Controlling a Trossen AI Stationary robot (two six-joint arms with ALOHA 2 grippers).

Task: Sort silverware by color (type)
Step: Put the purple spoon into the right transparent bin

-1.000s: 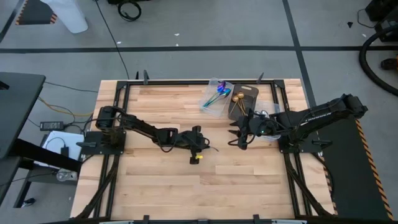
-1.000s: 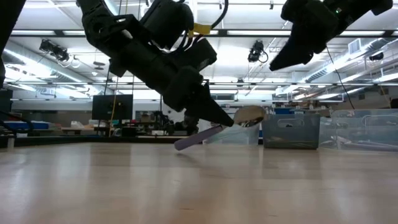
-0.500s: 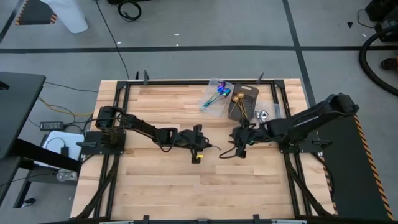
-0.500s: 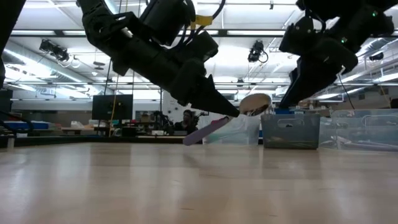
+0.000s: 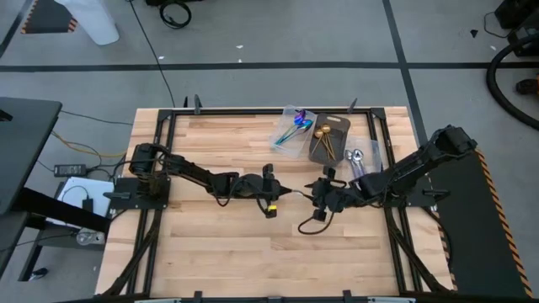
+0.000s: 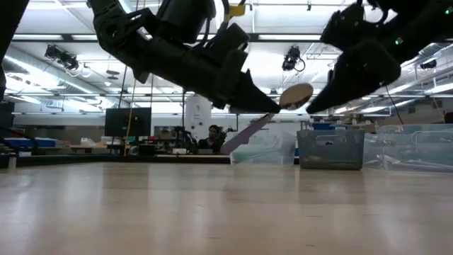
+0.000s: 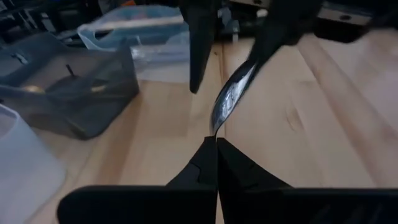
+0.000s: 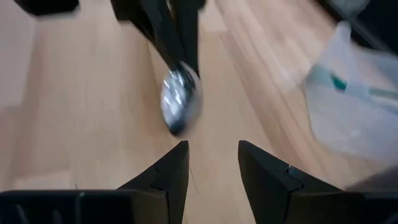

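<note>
We see the left gripper (image 7: 216, 144), jaws clamped on a slim silver metal spoon (image 7: 231, 94), facing the right gripper (image 8: 213, 163), jaws apart, above the wooden bench (image 5: 219, 252).

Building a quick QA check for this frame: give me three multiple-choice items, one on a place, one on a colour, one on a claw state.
1. Where is the silver spoon?
A. in the left claw, off the table
B. flat on the table
C. in the dark bin

2. What colour are the spoons in the dark bin?
A. purple
B. gold
C. black

3. How is the right claw?
A. shut on a spoon
B. open
C. out of sight

Key: 1 A, low view shows the spoon held above the wood; 2 B, gold spoons lie inside; 3 B, fingers apart, nothing between.
</note>
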